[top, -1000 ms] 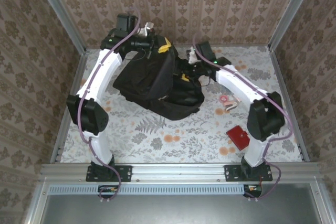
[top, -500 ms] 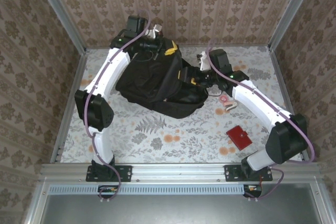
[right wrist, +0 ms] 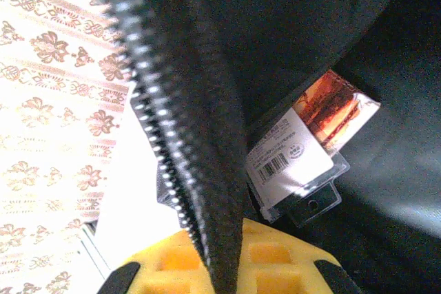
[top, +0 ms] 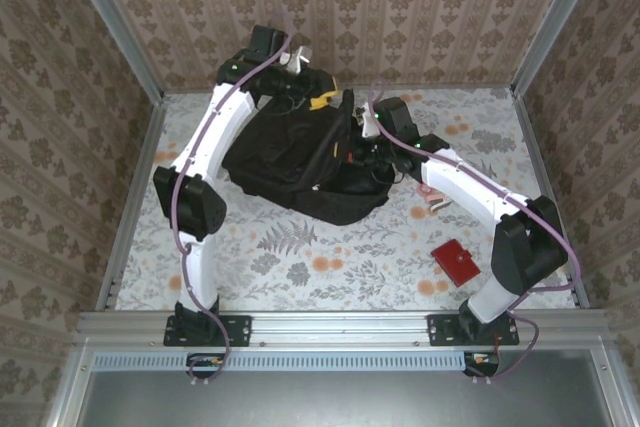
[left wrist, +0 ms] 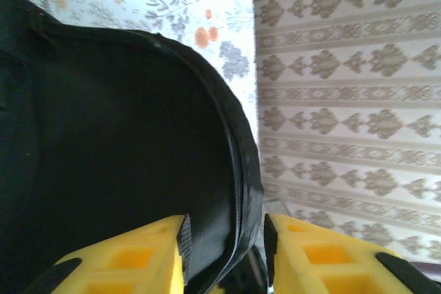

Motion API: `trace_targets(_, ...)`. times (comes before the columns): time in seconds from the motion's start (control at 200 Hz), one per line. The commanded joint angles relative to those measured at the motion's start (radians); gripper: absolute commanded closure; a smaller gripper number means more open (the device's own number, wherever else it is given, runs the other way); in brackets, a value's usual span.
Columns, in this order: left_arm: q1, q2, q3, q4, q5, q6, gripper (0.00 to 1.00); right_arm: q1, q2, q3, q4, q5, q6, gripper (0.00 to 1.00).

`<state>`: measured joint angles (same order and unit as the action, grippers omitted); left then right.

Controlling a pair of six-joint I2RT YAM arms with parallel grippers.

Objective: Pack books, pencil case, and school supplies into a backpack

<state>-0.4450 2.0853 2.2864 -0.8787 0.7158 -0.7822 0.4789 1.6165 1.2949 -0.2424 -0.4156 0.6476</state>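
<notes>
The black backpack [top: 290, 162] lies slumped toward the far edge of the table [top: 300, 267], a little left of its middle. The left gripper [top: 318, 101] is at the bag's far rim. Its yellow fingers [left wrist: 131, 259] stand parted, with the zipped edge running loosely between them. The right gripper [top: 356, 150] is at the bag's right side, clenched on the zip edge there. Inside the bag is a clear plastic packet [right wrist: 296, 163] with a barcoded label. A small red flat thing [top: 454, 261] lies near the table's near right corner. A pink-and-white item [top: 433, 195] lies between it and the bag.
</notes>
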Motion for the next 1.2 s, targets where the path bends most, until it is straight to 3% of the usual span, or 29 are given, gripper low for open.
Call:
trace_targets(0.0,-0.050,-0.015,0.072,-0.207,-0.146,0.188,0.57,0.010,-0.031,0.017,-0.015,0.030,-0.031,1.00)
trace_targets(0.215,-0.141,-0.013,0.085,-0.334,-0.284,0.311,0.48,0.018,-0.056,0.015,-0.022,0.033,-0.052,1.00)
trace_targets(0.405,-0.178,0.004,0.129,-0.377,-0.393,0.328,0.43,0.031,-0.054,0.032,-0.033,0.032,-0.052,1.00)
trace_targets(0.49,-0.191,0.019,0.161,-0.389,-0.446,0.333,0.33,0.041,-0.056,0.033,-0.030,0.033,-0.051,1.00)
trace_targets(0.86,-0.175,0.088,0.184,-0.298,-0.323,0.249,0.17,0.055,-0.073,-0.026,0.093,-0.007,-0.032,1.00)
trace_targets(0.95,-0.173,0.077,0.178,-0.290,-0.325,0.248,0.17,0.053,-0.090,-0.058,0.141,-0.001,-0.034,0.80)
trace_targets(1.025,-0.167,0.043,0.137,-0.265,-0.340,0.245,0.17,0.047,-0.099,-0.080,0.182,-0.012,-0.026,0.48)
trace_targets(1.07,-0.159,0.015,0.096,-0.238,-0.339,0.236,0.18,0.041,-0.094,-0.091,0.213,-0.042,-0.010,0.41)
trace_targets(1.195,-0.149,-0.035,0.025,-0.204,-0.344,0.227,0.18,0.035,-0.102,-0.164,0.357,-0.092,0.037,0.33)
